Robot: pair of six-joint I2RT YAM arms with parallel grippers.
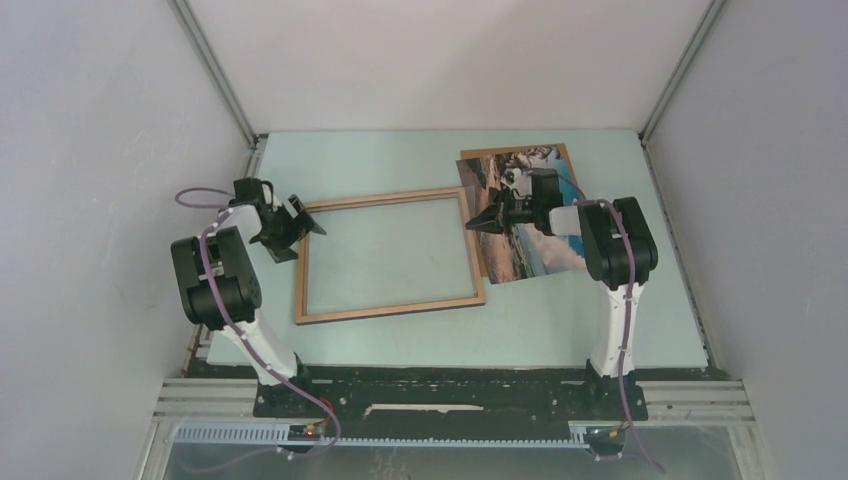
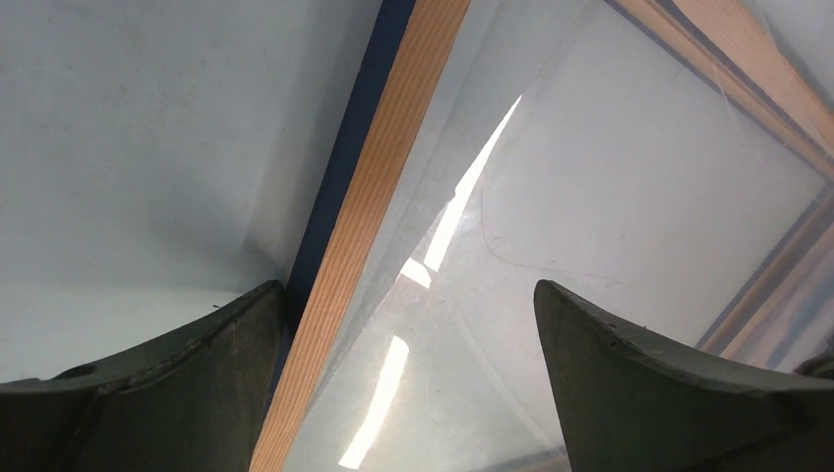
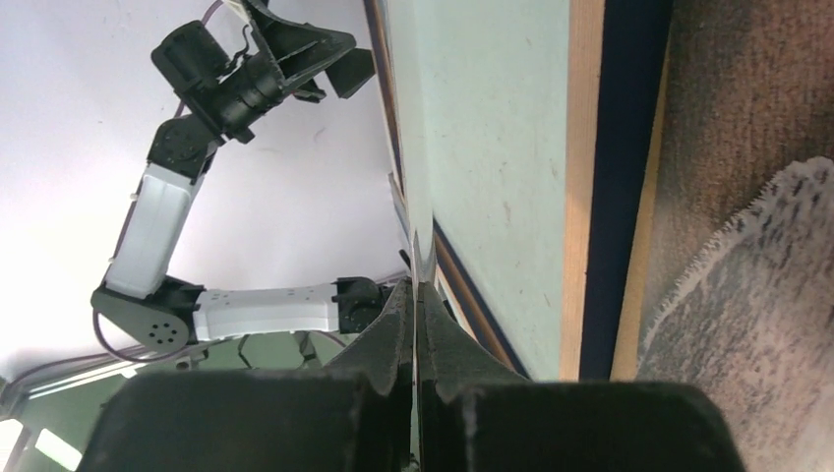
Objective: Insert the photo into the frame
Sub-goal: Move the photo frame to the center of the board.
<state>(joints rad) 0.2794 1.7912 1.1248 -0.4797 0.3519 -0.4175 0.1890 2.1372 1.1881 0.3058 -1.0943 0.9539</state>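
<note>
The frame (image 1: 390, 305) lies flat mid-table, wood-brown face up. The photo (image 1: 545, 252) lies face up to its right on a brown backing board (image 1: 566, 151), partly under my right arm. My left gripper (image 1: 300, 228) is open at the frame's far left corner; in the left wrist view its fingers (image 2: 197, 374) straddle the frame's left rail (image 2: 364, 206) and a clear pane (image 2: 610, 197). My right gripper (image 1: 472, 224) is at the frame's far right corner. In the right wrist view it (image 3: 415, 290) is shut on a thin clear sheet (image 3: 414, 258) seen edge-on, beside the frame's rail (image 3: 586, 147) and photo (image 3: 747, 246).
The pale green table (image 1: 400, 340) is enclosed by white walls at the back and both sides. The left arm (image 3: 246, 74) shows across the frame in the right wrist view. The arm bases stand at the near edge.
</note>
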